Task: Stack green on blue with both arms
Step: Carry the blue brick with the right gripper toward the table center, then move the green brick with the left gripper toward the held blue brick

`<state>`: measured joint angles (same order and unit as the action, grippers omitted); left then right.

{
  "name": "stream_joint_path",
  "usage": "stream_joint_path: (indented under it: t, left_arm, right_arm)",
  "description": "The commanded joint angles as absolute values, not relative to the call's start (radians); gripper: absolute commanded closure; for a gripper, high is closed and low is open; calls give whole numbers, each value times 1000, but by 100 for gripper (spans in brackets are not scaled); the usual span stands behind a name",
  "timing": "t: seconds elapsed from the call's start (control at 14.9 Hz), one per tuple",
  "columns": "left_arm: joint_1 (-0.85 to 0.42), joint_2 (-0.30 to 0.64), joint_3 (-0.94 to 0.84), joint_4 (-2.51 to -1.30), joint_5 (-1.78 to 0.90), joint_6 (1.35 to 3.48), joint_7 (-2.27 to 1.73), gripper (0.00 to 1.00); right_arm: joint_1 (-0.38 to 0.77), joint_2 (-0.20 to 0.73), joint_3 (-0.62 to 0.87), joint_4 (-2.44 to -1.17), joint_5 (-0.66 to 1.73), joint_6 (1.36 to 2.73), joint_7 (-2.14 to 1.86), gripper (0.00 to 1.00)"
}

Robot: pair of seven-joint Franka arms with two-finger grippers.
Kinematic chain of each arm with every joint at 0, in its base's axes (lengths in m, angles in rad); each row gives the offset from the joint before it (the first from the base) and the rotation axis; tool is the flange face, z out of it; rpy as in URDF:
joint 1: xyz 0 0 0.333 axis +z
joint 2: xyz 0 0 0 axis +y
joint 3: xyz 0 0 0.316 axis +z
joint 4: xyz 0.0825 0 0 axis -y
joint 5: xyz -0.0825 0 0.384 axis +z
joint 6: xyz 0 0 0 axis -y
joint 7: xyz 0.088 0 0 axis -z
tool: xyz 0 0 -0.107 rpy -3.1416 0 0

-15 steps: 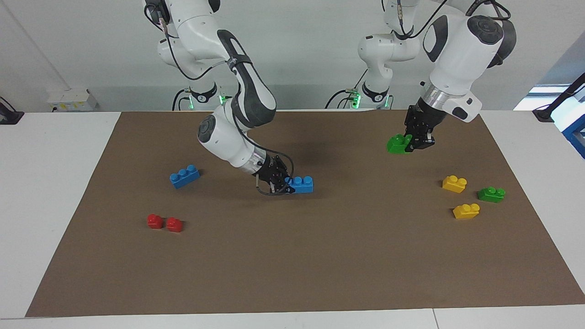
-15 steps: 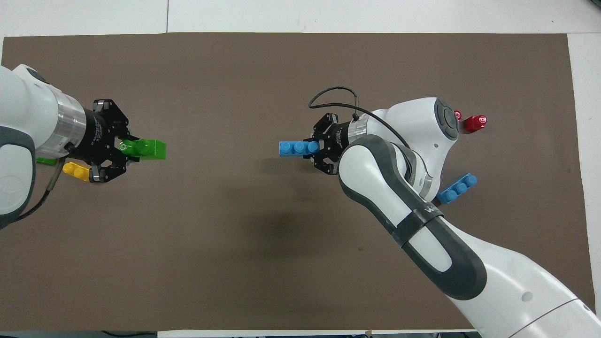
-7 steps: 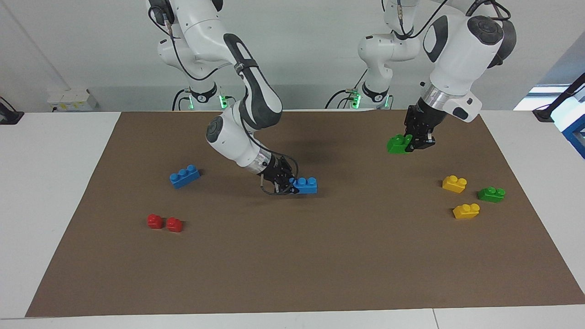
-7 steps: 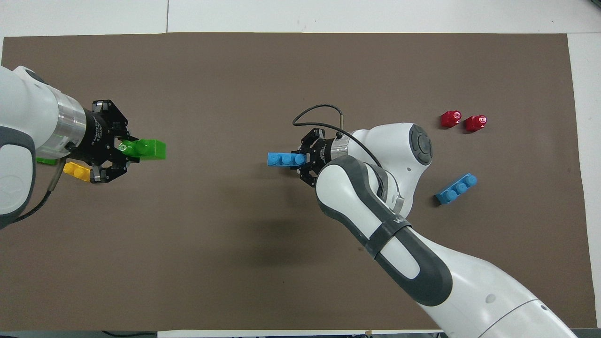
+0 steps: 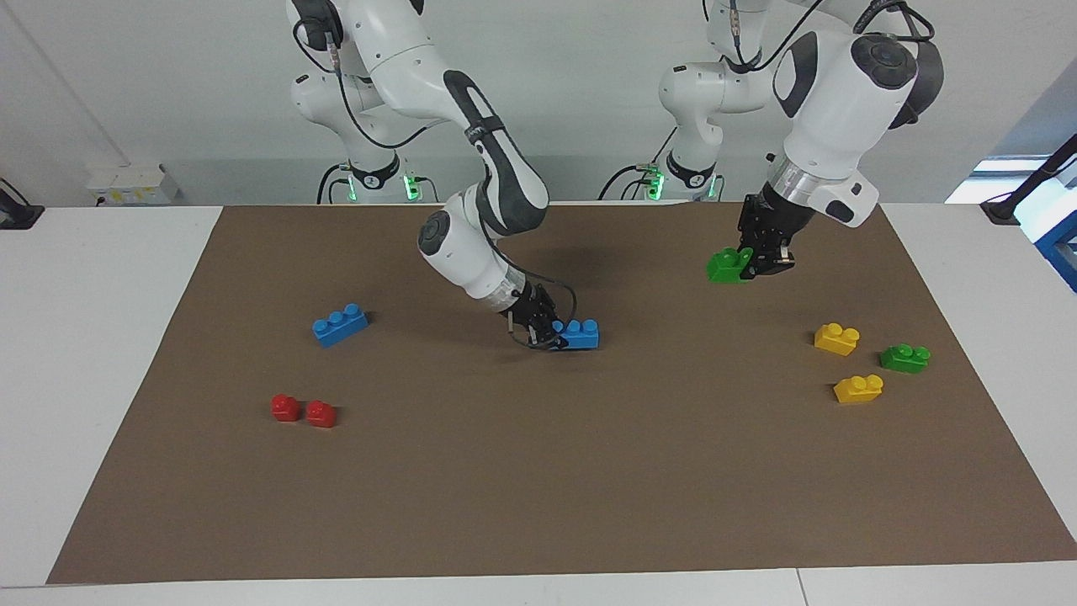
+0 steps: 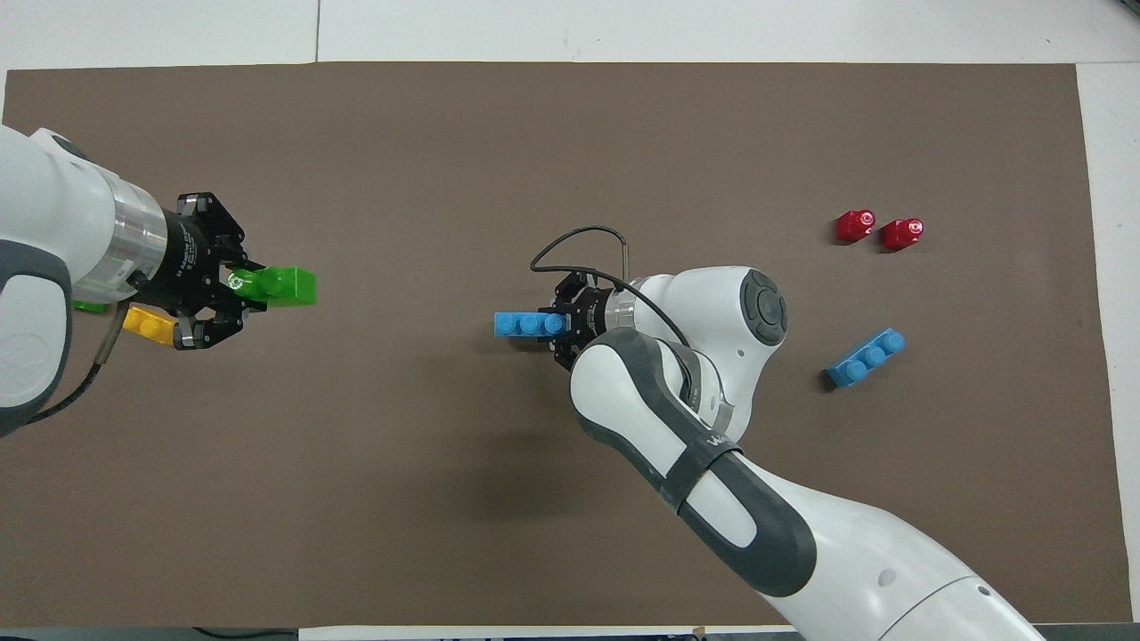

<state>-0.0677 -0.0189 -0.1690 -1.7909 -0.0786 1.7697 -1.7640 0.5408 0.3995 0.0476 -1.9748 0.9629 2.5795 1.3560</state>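
Observation:
My right gripper [image 5: 551, 333] [image 6: 559, 325] is shut on one end of a light-blue three-stud brick [image 5: 580, 334] [image 6: 525, 324] and holds it low over the middle of the brown mat. My left gripper [image 5: 756, 261] [image 6: 233, 285] is shut on the bright-green two-stud brick [image 5: 725, 266] [image 6: 283, 286] and holds it in the air over the mat toward the left arm's end. The two held bricks are well apart.
A second light-blue brick [image 5: 339, 325] [image 6: 864, 358] and two red pieces [image 5: 303, 410] [image 6: 877, 229] lie toward the right arm's end. Two yellow bricks [image 5: 836, 338] [image 5: 857, 388] and a darker green brick [image 5: 904, 358] lie toward the left arm's end. All rest on the brown mat [image 5: 538, 471].
My right gripper has carried the blue brick toward the left arm's end of the table. My left gripper with the green brick has barely moved.

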Motion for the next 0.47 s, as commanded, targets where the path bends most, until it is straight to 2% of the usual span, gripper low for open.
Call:
stream_joint_path:
  t: [0.0,0.4]
  left_arm:
    - [-103,-51,-163,-1835,-52,1789,-1816,100]
    - [-190,-38,-163,-1876,-34,1838,-1926,100]
  right_arm:
    - [552,399,46,-2000,1006,2611,1289,100]
    - [554,407,46,-2002,1034,2625,1279,100]
